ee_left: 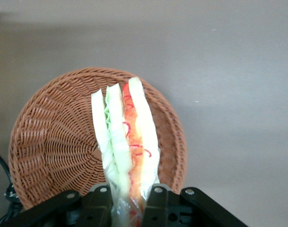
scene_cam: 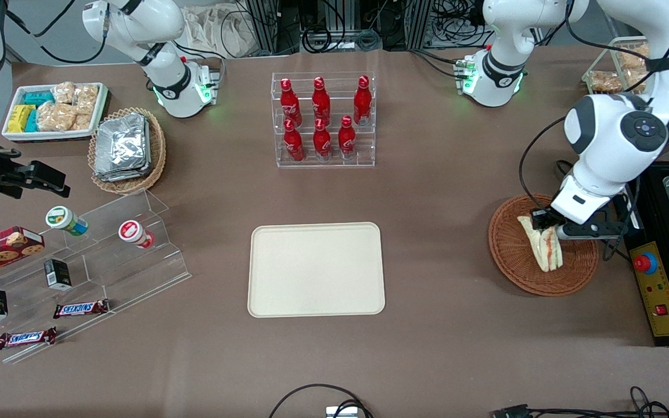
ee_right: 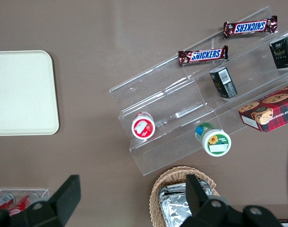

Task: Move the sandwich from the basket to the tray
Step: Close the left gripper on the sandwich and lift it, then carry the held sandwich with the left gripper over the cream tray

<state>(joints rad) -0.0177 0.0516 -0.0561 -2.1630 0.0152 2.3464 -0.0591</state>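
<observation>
The sandwich point(scene_cam: 545, 248) is a pale bread wedge with red-orange and green filling, in clear wrap. It hangs over the reddish-brown wicker basket point(scene_cam: 514, 261) at the working arm's end of the table. My left gripper point(scene_cam: 545, 225) is shut on the sandwich's end. In the left wrist view the sandwich point(ee_left: 127, 142) stands between the black fingers point(ee_left: 155, 198), above the basket point(ee_left: 54, 146). The cream tray point(scene_cam: 316, 269) lies bare at the middle of the table; it also shows in the right wrist view point(ee_right: 21, 92).
A clear rack of red bottles point(scene_cam: 323, 119) stands farther from the camera than the tray. A control box with a red button point(scene_cam: 657, 287) lies beside the basket. A clear stepped shelf with snacks point(scene_cam: 79, 273) and a tan basket of foil packets point(scene_cam: 128, 151) lie toward the parked arm's end.
</observation>
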